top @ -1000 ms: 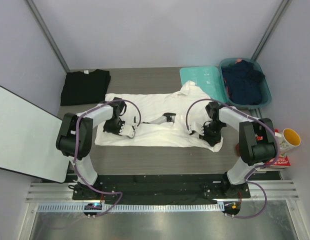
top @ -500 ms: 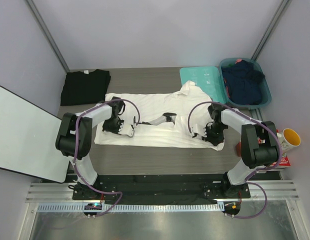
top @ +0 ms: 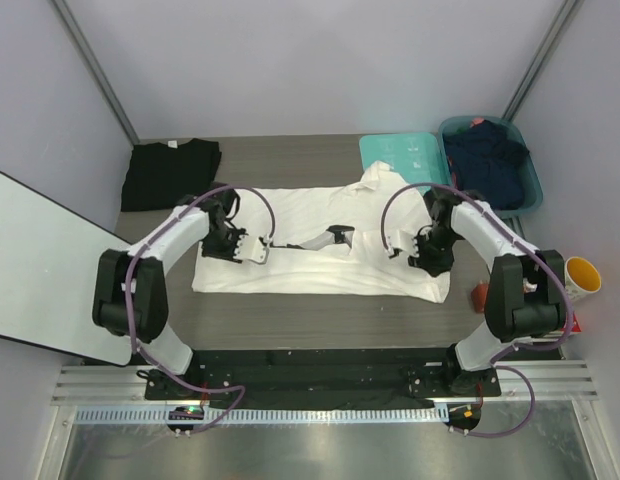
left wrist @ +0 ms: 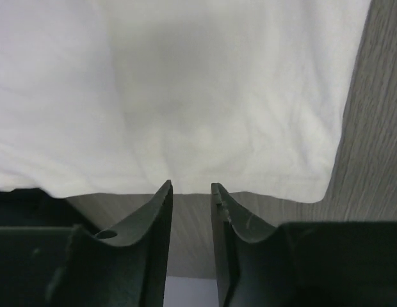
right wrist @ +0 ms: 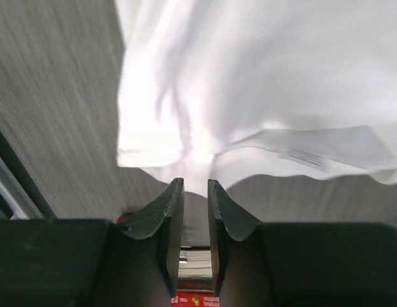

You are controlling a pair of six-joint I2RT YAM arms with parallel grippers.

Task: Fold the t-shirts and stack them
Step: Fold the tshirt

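Table: grey wood-grain top [top: 290, 150]; arm bases at 6 o'clock.
White t-shirt [top: 320, 255]: at table centre, lying as a long band from 9 to 3 o'clock. One bunched end reaches toward 1 o'clock, onto the edge of the teal board [top: 415, 155].
Black t-shirt [top: 170, 172]: folded flat in the 10 o'clock corner, apart from the white one.
Left gripper [top: 252, 250]: over the 9 o'clock end of the white t-shirt. In the wrist view its jaws stand a narrow way apart, with nothing between them. Bare table shows in the gap, and the cloth edge [left wrist: 186, 89] lies just past the tips.
Right gripper [top: 398, 245]: over the 3 o'clock end of the white t-shirt. Its jaws are narrowly parted with no cloth between them, and a rumpled hem [right wrist: 262, 77] with a printed label [right wrist: 304, 157] lies just beyond the tips.
Bin [top: 533, 190]: teal, at 2 o'clock, touching the board's side and full of dark clothes [top: 485, 160].
Cup [top: 578, 275]: yellow inside, at 3 o'clock beside the right arm, with a small red item [top: 480, 295] near it.
White panel [top: 50, 265]: large flat sheet off the table's 9 o'clock side, close to the left arm's elbow.
In the way: purple cables [top: 265, 215] arch over the shirt at both wrists. Both forearms cover parts of the shirt's ends in the overhead view.
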